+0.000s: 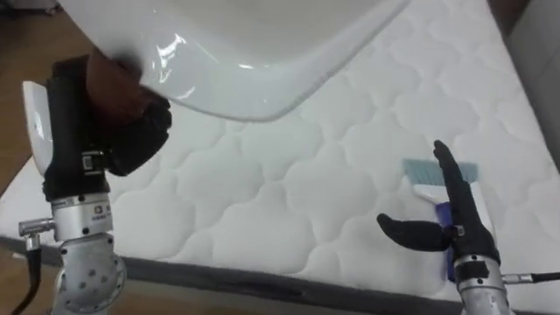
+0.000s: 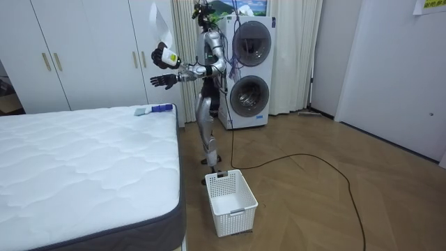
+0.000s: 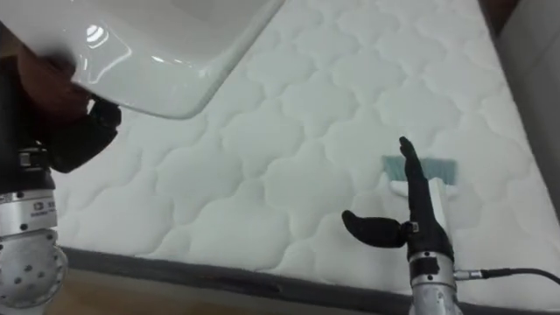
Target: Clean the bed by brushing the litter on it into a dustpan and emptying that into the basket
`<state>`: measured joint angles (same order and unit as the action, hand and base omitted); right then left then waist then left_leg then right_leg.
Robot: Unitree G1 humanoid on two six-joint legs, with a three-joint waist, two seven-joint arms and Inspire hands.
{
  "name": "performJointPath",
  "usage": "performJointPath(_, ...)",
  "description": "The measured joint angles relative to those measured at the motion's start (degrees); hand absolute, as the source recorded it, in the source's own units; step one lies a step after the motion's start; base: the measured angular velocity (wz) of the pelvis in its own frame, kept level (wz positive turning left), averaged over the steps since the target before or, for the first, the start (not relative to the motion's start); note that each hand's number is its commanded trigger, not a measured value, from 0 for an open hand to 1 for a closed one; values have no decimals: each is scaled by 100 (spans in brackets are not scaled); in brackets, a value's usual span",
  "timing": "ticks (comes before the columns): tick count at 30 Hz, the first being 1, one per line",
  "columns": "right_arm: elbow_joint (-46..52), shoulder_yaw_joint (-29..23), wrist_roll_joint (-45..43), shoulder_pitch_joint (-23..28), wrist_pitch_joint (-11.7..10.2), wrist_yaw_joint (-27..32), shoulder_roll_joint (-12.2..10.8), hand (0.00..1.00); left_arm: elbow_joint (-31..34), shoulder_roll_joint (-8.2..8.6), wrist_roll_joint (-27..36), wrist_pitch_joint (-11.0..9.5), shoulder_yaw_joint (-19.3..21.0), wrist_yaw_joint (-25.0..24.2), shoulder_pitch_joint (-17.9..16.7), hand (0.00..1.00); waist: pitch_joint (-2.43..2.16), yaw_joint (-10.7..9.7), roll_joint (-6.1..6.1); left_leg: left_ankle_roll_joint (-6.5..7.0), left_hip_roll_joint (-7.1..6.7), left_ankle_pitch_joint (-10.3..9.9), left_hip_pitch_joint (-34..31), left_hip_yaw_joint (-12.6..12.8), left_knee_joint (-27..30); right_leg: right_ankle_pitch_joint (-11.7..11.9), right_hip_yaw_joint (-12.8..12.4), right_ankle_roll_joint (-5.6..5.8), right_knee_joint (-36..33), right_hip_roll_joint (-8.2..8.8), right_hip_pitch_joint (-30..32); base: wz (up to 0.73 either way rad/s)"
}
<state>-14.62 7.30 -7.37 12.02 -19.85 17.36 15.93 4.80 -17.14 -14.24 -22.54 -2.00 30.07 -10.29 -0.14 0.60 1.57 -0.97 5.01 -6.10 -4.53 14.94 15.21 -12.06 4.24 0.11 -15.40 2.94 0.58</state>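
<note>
Left hand [image 1: 118, 118]: raised at upper left, fingers clenched round the handle of a white glossy dustpan [image 1: 245, 52] held up over the mattress.
Right hand [image 1: 455, 214]: released, fingers straight, thumb spread, hovering over the brush.
Brush [image 1: 420, 173]: flat on the bed [image 1: 289, 192] near the robot's corner, pale bristles, blue handle partly hidden behind the right hand.
Stance: upright at the bed's corner, stacked washing machines [image 2: 249, 70] behind.
Basket [image 2: 231, 202]: white, on the floor beside the bed.
</note>
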Motion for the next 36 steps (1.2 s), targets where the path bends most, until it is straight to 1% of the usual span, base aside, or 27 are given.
performJointPath(2,31,1,7,0,2,-43,-2,0,-21,1,2,-2,-8,-83,-75,100,-4,7,7,-68,-3,-41,140,-108,-85,15,-217,-27,19,-67,-14,-67)
performJointPath(3,30,3,3,0,30,-108,-3,0,-90,1,3,-1,-13,-150,-77,100,-4,-1,8,-103,6,-64,222,-110,-136,24,-303,-41,48,-97,-37,-56)
performJointPath(5,26,15,6,-1,109,-145,-10,0,-236,3,7,0,-41,-255,-75,100,0,-3,6,-138,4,-87,332,-110,-219,24,-431,-47,66,-127,-48,-41)
performJointPath(7,-58,15,5,-3,126,-152,-43,0,-457,29,4,5,-79,-365,-75,100,10,-53,-5,-162,-5,-114,413,-107,-274,12,-470,-53,71,-132,-85,-25)
performJointPath(8,-86,8,6,-3,163,-152,-45,0,-595,70,4,12,-115,-416,-91,100,21,-45,-5,-168,-16,-137,446,-108,-303,-5,-545,-49,64,-142,-76,-17)
performJointPath(9,-85,2,48,-2,218,-150,-46,0,-683,86,26,38,-167,-474,-112,76,44,-55,-13,-166,-28,-161,444,-108,-301,-26,-564,-41,46,-133,-55,-14)
performJointPath(10,-85,0,50,-3,247,-144,-45,0,-715,89,30,53,-188,-509,-116,0,56,-60,-22,-160,-39,-173,436,-109,-299,-43,-571,-34,28,-121,-42,0)
performJointPath(11,-85,-7,38,-6,277,-145,-47,0,-728,96,30,102,-224,-599,-111,0,78,-71,-49,-141,-72,-215,398,-128,-255,-110,-571,-17,-86,-86,21,0)
performJointPath(12,-85,-6,25,-9,315,-150,-57,0,-777,100,30,100,-274,-645,-110,0,97,-60,-72,-122,-115,-286,386,-145,-183,-195,-570,0,-277,-41,84,0)
performJointPath(13,-89,-6,7,-12,330,-151,-63,0,-834,114,29,97,-277,-696,-107,0,99,-52,-76,-115,-135,-336,386,-130,-138,-244,-572,11,-368,-14,110,-3)
performJointPath(14,-124,-5,-84,-31,335,-148,-77,0,-986,123,32,98,-277,-750,-103,0,99,-51,-73,-89,-180,-442,391,-126,-27,-339,-567,38,-555,44,156,-6)
performJointPath(15,-228,7,-167,-57,335,-132,-87,0,-1201,125,106,99,-282,-813,-80,0,101,-53,-74,-60,-219,-543,417,-125,51,-406,-552,94,-695,94,169,-9)
performJointPath(16,-300,20,-186,-63,349,-130,-94,0,-1342,135,148,101,-284,-830,-65,0,102,-54,-77,-45,-246,-576,444,-123,44,-423,-553,114,-774,115,180,-18)
performJointPath(17,-366,27,-222,-60,451,-133,-119,0,-1561,181,293,146,-278,-846,-64,0,93,-10,-65,-6,-282,-619,478,-130,48,-429,-517,129,-879,146,190,-18)
performJointPath(18,-417,28,-247,-58,540,-133,-172,0,-1810,204,390,162,-266,-847,-65,0,106,-10,-84,21,-313,-639,503,-120,41,-424,-500,138,-900,175,186,-14)
performJointPath(19,-441,30,-253,-59,568,-133,-197,0,-1940,204,488,164,-274,-849,-59,0,119,-20,-105,33,-329,-645,517,-123,37,-420,-501,145,-896,189,185,-3)
performJointPath(20,-555,37,-270,-62,570,-139,-230,0,-2263,246,669,174,-270,-846,-44,0,119,-19,-144,57,-345,-660,523,-129,33,-401,-503,177,-813,204,164,-3)
performJointPath(21,-736,37,-330,-74,568,-172,-235,0,-2545,276,752,253,-271,-848,-44,0,106,-25,-188,73,-355,-670,516,-129,15,-366,-499,232,-685,208,131,-4)
performJointPath(22,-840,32,-364,-74,573,-195,-235,0,-2676,279,757,294,-271,-849,-45,0,96,-17,-211,82,-357,-676,509,-132,7,-346,-494,255,-596,208,97,0)
performJointPath(24,-1284,26,-438,-61,632,-226,-250,0,-3233,279,809,473,-268,-856,-56,0,84,-21,-252,96,-362,-684,519,-179,-46,-230,-384,304,-217,213,-92,8)
performJointPath(27,-1753,1,-410,-36,728,-255,-258,0,-3850,286,1116,613,-258,-846,-55,0,78,-22,-257,98,-362,-685,518,-227,-100,-108,-301,312,154,203,-251,4)
performJointPath(28,-1835,-7,-405,-23,731,-255,-258,0,-3965,290,1190,619,-258,-842,-53,0,72,-19,-251,99,-361,-685,519,-243,-116,-86,-287,310,207,196,-275,4)
performJointPath(29,-1999,-12,-380,-18,743,-255,-258,0,-4167,308,1404,625,-250,-827,-54,0,52,2,-239,99,-359,-682,529,-259,-154,-55,-260,301,290,190,-301,3)
performJointPath(32,-2467,-112,-393,-11,745,-255,-264,0,-4720,425,1940,641,41,-754,-52,0,37,10,-210,92,-363,-678,694,-262,-251,-40,-257,299,395,180,-463,-4)
performJointPath(33,-2628,-205,-388,35,760,-252,-265,0,-4910,475,2088,668,253,-659,-65,0,21,89,-199,82,-363,-672,791,-224,-334,-40,-261,299,403,174,-498,-15)
performJointPath(34,-2680,-249,-376,63,777,-247,-265,0,-4958,495,2164,701,364,-596,-71,0,23,123,-198,79,-363,-671,840,-219,-364,-40,-255,299,422,171,-533,-14)
performJointPath(36,-2807,-355,-300,139,893,-239,-270,0,-5148,504,2356,763,699,-334,-85,0,23,152,-217,77,-366,-670,953,-213,-430,-38,-253,297,500,168,-647,-5)
